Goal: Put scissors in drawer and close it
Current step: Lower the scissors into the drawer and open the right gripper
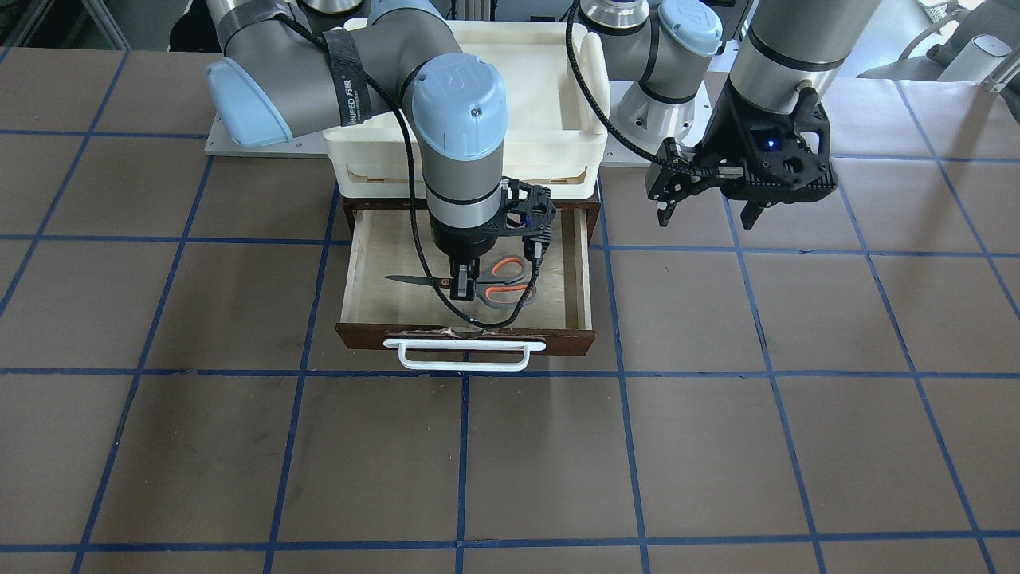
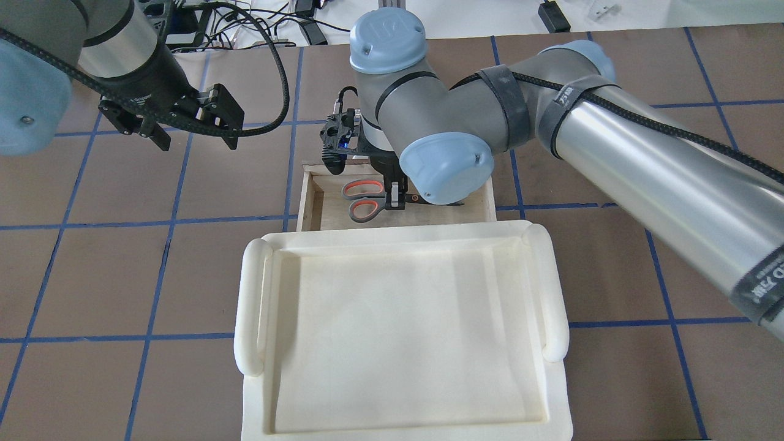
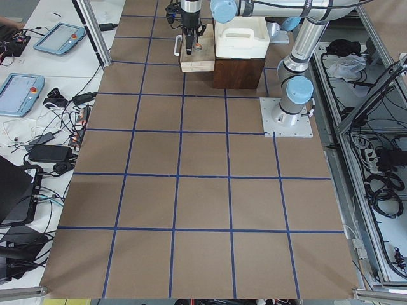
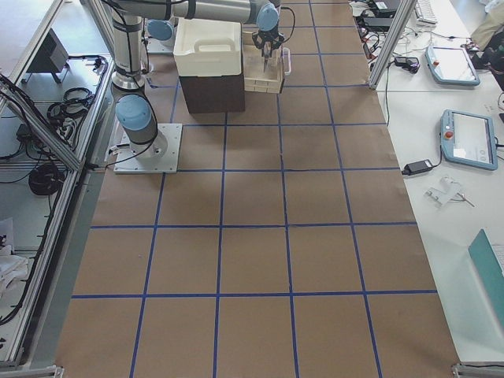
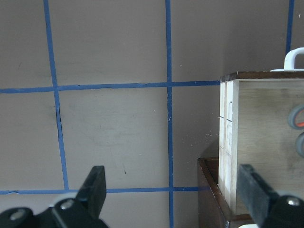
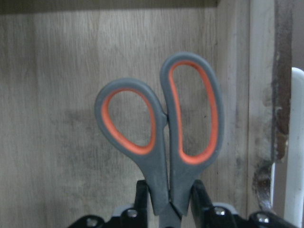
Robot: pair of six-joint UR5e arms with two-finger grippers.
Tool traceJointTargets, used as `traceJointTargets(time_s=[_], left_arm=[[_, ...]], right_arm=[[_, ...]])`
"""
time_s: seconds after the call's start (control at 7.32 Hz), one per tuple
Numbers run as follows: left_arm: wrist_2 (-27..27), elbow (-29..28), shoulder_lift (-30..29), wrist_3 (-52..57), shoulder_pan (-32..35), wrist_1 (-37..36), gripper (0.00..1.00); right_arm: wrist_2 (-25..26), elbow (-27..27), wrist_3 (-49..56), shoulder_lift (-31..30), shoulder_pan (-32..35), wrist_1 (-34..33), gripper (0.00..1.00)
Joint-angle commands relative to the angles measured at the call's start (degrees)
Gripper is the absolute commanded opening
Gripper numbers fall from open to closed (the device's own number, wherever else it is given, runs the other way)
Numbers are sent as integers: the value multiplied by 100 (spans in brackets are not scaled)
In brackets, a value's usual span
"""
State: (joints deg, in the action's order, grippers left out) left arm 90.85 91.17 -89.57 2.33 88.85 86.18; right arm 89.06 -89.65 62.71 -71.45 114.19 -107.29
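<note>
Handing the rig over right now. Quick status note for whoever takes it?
Right gripper: shut on the scissors at the neck below the handle loops, down inside the open drawer. Can't tell if the scissors touch the drawer floor.
Left gripper: open, empty, hovering over the table beside the drawer.
Done: scissors are in the drawer.
Left: release them, lift the right arm out, push the drawer shut at its white handle.

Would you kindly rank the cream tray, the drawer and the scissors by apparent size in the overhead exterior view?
1. cream tray: largest, though also nearest the camera.
2. drawer: only its pulled-out part shows.
3. scissors: smallest, blades partly hidden.
</note>
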Motion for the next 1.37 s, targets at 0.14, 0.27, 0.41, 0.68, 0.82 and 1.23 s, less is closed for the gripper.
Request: traceJointTargets(time_s=[0.14,0.27,0.41,0.68,0.82,1.23], left_arm=[[3,6,10,65,1,-13,100],[-32,6,1,5,1,-22,100],[-15,6,1,57,-8,-31,100],[2,6,1,-12,-8,-31,100],[3,6,1,-13,0,-40,100],[11,6,1,4,-8,-40,100]], right_arm=[[-73,0,-13,8,15,-20,2],[-91,0,-22,8,24,-38,2],[-47,0,-22,8,129,-55,2],[-56,0,-119,43,139,-47,5],[-30,0,-119,52,139,-38,6],[-30,-9,-119,35,139,-47,100]])
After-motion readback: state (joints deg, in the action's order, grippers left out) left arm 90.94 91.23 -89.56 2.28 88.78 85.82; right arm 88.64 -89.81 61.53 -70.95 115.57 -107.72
